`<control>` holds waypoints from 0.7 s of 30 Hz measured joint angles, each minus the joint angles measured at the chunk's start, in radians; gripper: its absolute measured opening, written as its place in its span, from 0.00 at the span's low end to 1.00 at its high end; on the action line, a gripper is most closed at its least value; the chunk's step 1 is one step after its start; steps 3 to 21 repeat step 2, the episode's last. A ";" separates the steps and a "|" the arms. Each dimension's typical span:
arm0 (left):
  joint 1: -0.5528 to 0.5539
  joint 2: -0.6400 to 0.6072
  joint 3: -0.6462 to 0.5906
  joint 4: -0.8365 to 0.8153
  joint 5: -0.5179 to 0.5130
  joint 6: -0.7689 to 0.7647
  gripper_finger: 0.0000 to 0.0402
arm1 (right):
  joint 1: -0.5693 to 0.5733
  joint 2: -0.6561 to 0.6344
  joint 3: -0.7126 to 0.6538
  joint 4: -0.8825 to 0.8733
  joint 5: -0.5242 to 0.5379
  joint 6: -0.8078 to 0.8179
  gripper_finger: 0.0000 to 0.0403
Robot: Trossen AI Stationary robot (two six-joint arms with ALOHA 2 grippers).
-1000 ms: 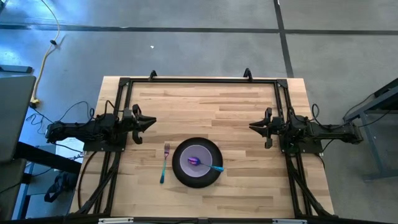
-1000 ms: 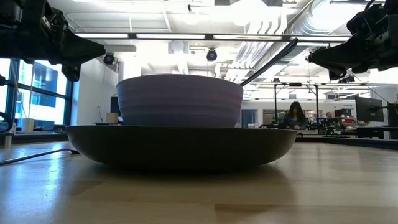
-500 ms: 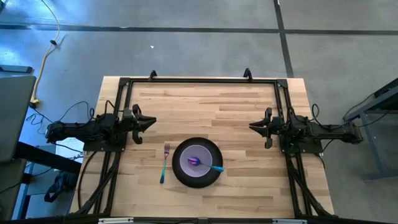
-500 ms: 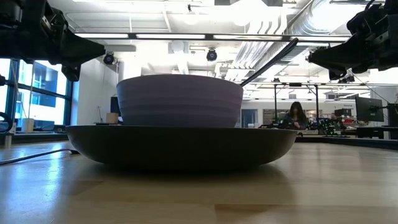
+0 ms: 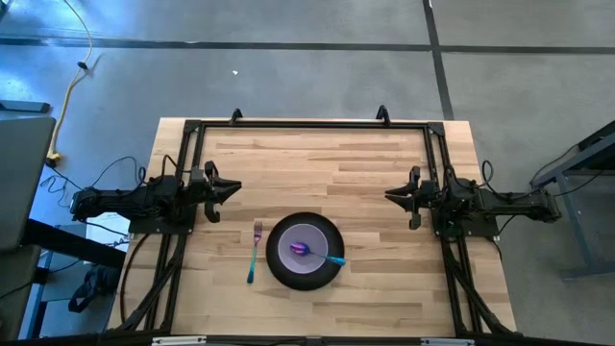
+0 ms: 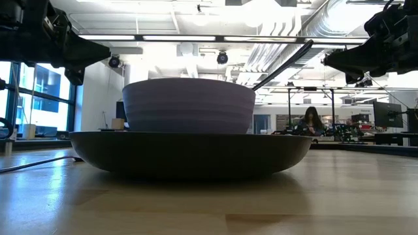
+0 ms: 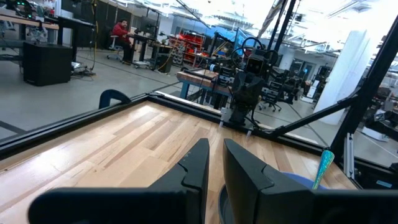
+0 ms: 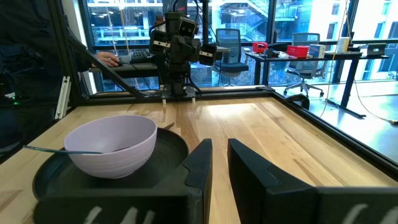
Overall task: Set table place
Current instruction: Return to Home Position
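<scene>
a big open workshop with bright ceiling lights lies beyond the table (image 5: 317, 159), and a person (image 6: 310, 121) sits at a desk far back in the low view. the light wood planks carry the whole setting near the front edge, about midway between my two arms. the black plate (image 5: 277, 265) lies flat on the wood. the lavender bowl (image 5: 292, 241) stands upright in its middle. the spoon (image 5: 332, 258) rests in the bowl, its purple end down inside and its teal handle leaning out over the rim toward my right arm's side. the fork (image 5: 254, 255) lies on the wood just beside the plate, on my left arm's side, not touching it, tines pointing toward the far edge.

my left gripper (image 5: 237, 189) hangs over the table's left part, well apart from the fork, pointing inward. its fingers (image 7: 196, 168) are narrow, a thin slit between them, holding nothing. my right gripper (image 5: 388, 196) faces it from the right part, and its fingers (image 8: 200, 163) are just as narrow and empty.
</scene>
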 joint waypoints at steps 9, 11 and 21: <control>0.000 0.000 0.000 0.000 0.000 0.000 0.09 | 0.000 0.000 0.000 0.000 0.000 0.000 0.11; 0.000 0.000 0.000 0.000 0.000 0.000 0.09 | 0.000 0.000 0.000 0.000 0.000 0.000 0.11; 0.000 0.000 0.000 0.000 0.000 0.000 0.09 | 0.000 0.000 0.000 0.000 0.000 0.000 0.11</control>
